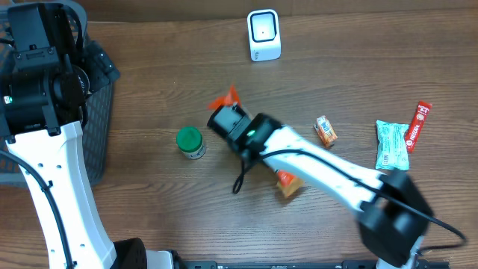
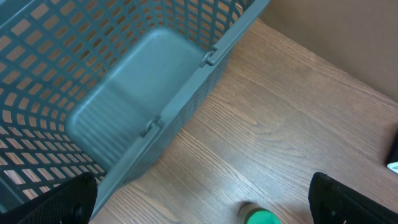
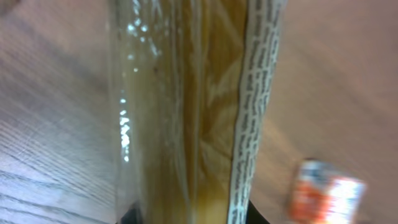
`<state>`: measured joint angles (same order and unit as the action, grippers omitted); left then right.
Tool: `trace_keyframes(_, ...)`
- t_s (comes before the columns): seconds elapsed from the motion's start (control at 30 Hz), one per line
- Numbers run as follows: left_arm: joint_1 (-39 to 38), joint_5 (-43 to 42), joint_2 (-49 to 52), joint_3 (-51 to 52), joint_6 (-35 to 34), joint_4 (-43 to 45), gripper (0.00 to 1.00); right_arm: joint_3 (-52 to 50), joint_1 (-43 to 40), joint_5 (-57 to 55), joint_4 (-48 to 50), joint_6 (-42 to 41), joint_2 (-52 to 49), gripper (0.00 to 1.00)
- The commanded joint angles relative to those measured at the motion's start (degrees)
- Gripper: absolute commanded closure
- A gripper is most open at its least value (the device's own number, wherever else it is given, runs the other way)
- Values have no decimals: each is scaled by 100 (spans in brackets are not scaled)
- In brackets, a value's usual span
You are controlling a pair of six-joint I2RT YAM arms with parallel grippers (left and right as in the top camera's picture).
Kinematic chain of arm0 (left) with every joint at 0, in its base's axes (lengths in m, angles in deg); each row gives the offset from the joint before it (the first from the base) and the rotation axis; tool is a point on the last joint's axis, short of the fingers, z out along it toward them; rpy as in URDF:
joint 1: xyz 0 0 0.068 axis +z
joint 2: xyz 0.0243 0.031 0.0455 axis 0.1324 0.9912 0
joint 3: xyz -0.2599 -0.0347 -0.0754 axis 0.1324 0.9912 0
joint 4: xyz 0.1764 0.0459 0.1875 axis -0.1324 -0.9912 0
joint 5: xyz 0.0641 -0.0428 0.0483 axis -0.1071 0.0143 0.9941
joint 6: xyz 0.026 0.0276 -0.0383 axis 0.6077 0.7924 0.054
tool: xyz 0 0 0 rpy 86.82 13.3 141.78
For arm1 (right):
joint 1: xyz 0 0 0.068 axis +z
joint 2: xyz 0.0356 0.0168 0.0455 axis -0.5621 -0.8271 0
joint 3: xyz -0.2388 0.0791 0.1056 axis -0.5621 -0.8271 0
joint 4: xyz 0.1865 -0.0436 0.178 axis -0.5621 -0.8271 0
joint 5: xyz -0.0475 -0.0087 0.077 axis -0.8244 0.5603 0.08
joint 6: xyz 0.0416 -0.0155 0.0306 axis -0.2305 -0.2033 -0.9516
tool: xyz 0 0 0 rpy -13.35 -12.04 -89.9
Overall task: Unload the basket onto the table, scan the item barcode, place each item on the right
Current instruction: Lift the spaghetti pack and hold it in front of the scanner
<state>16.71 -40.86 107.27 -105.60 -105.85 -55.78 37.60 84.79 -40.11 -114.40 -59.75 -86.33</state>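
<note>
A white barcode scanner (image 1: 264,35) stands at the back of the table. My right gripper (image 1: 225,110) is near the table's middle, shut on an orange snack packet (image 1: 226,98) that sticks out beyond its tip. In the right wrist view the packet (image 3: 186,106) fills the frame between the right gripper's (image 3: 189,218) dark fingers, showing a clear yellowish wrapper with a printed strip down one side. My left gripper (image 2: 205,205) hangs open by the basket's corner with nothing between its fingers (image 2: 68,199).
A grey mesh basket (image 1: 97,127) sits at the left edge. A green-lidded jar (image 1: 190,142) stands near it. On the right lie a small orange packet (image 1: 326,130), a green-white packet (image 1: 391,144) and a red stick (image 1: 419,125). The other end of the held orange packet shows under the right arm.
</note>
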Motion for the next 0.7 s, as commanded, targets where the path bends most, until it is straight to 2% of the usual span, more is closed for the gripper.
trace_keyframes(0.0,24,72,39,-61,50,2,0,675,-498,-546,-212,382,533,97)
trace_keyframes(0.13,24,72,39,-61,50,4,0,1674,-1222,179,-627,876,533,97)
trace_keyframes(0.27,24,72,39,-61,50,4,0,2793,-1812,791,-800,949,525,97)
trace_keyframes(0.47,24,72,39,-61,52,4,0,4352,-2109,898,-977,955,396,97)
trace_keyframes(0.67,24,72,39,-61,50,4,0,4524,-2098,754,-809,1115,142,97)
